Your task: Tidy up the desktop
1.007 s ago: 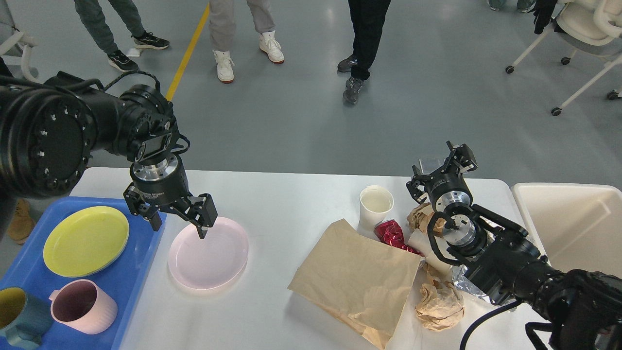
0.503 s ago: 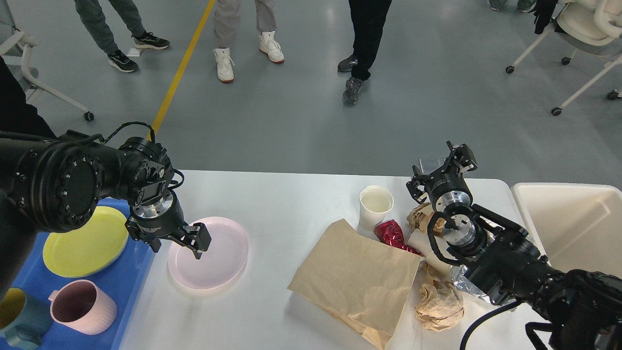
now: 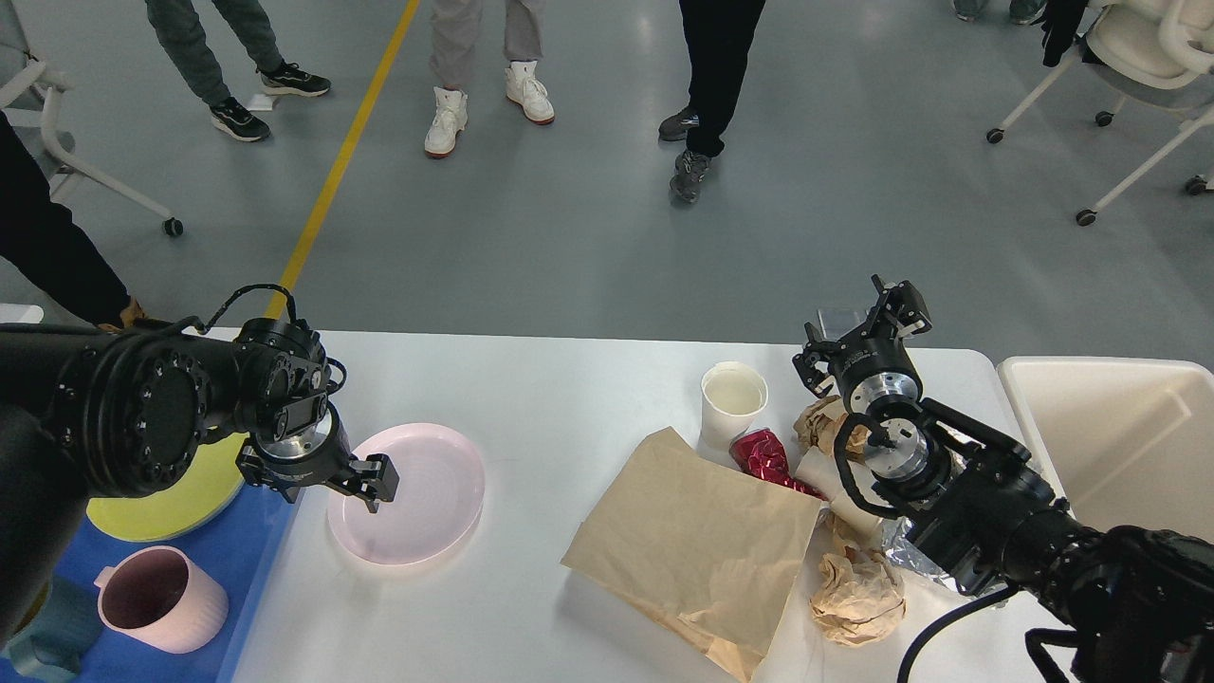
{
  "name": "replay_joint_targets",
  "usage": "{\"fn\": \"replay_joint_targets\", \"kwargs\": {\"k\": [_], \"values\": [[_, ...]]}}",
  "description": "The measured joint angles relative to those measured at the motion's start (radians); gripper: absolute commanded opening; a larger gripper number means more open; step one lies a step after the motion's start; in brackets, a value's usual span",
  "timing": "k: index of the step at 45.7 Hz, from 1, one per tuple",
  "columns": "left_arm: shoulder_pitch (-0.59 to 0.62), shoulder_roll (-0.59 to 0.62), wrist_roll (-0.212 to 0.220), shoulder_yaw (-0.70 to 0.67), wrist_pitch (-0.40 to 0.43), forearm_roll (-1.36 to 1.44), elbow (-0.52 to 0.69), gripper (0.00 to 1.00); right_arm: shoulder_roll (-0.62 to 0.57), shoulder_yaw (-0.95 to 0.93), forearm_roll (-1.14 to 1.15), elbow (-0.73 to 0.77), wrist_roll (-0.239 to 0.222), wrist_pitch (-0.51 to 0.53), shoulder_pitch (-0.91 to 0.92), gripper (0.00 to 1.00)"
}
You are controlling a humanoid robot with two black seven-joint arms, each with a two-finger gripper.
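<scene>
The white desktop point(image 3: 569, 398) carries a pink plate point(image 3: 417, 498) at the left and a heap of litter at the right. My left gripper point(image 3: 327, 484) is low at the plate's left rim, jaws apart, with one finger point(image 3: 379, 477) over the plate. My right gripper point(image 3: 863, 327) hovers above the back right of the desktop, jaws spread and empty, just behind the litter. The litter is a brown paper bag point(image 3: 702, 541), a white paper cup point(image 3: 732, 398), a red foil wrapper point(image 3: 763, 455) and crumpled brown paper point(image 3: 858, 598).
A blue tray point(image 3: 256, 550) at the left holds a yellow plate point(image 3: 180, 503) and a pink mug point(image 3: 156, 598). A cream bin point(image 3: 1119, 436) stands off the right end. People stand on the floor behind the table; office chairs are at the back right.
My left arm has dropped and drawn back toward me, bringing its gripper from above the pink plate's back rim down to its left rim. The right arm has not moved.
</scene>
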State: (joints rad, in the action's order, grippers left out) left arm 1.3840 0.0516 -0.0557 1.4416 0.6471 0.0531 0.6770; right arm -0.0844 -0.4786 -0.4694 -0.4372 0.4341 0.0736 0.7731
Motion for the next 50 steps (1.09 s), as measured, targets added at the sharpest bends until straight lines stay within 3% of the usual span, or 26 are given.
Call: {"fn": "replay_joint_targets", "kwargs": {"k": [10, 24, 50], "values": [[-0.035, 0.002, 0.008, -0.030, -0.005, -0.009, -0.011, 0.93, 0.000, 0.000, 0.000, 0.000, 0.000, 0.000, 0.000, 1.00], [-0.071, 0.062, 0.082, -0.044, -0.089, -0.060, -0.011, 0.94, 0.000, 0.000, 0.000, 0.000, 0.000, 0.000, 0.000, 1.00], [-0.077, 0.080, 0.088, -0.096, -0.118, -0.061, -0.008, 0.94, 0.000, 0.000, 0.000, 0.000, 0.000, 0.000, 0.000, 1.00]]}}
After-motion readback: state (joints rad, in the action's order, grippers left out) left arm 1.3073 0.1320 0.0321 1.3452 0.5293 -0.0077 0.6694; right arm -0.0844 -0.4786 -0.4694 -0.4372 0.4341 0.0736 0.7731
